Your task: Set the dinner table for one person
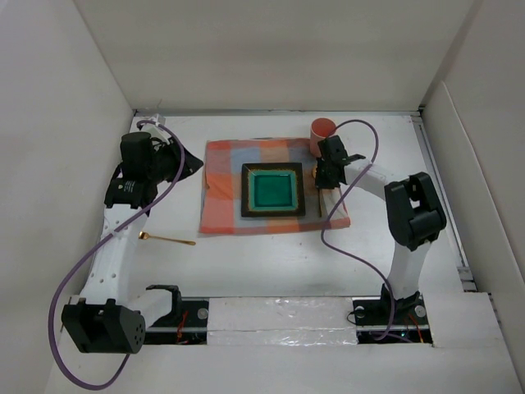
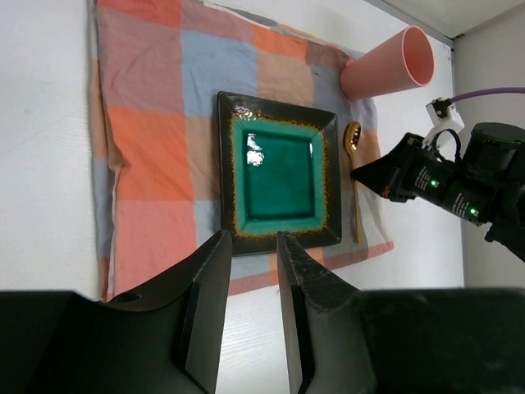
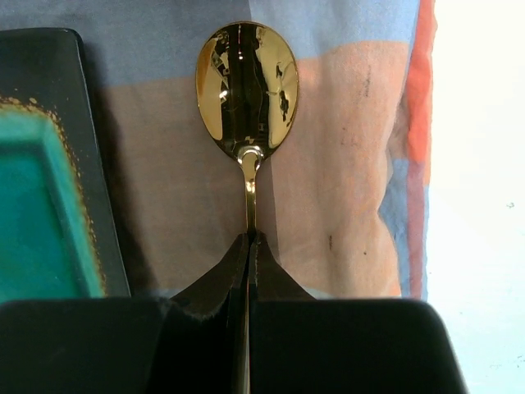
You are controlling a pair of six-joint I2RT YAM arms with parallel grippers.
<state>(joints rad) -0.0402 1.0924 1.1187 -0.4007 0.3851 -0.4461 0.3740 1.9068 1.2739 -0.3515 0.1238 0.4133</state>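
Left arm (image 1: 111,254) and right arm (image 1: 402,267): white links, black joint housings, a purple cable (image 2: 492,93) each; black left hand (image 2: 252,238) and right hand (image 3: 248,240).

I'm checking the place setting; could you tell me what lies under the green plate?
The checked cloth mat, showing on all sides of the plate; the plate hides the mat's middle.

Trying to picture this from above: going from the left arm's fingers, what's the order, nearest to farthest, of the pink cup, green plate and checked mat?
In the top view:
1. checked mat, its left edge beside the left arm's fingers.
2. green plate, in the mat's middle.
3. pink cup, at the mat's far right corner.
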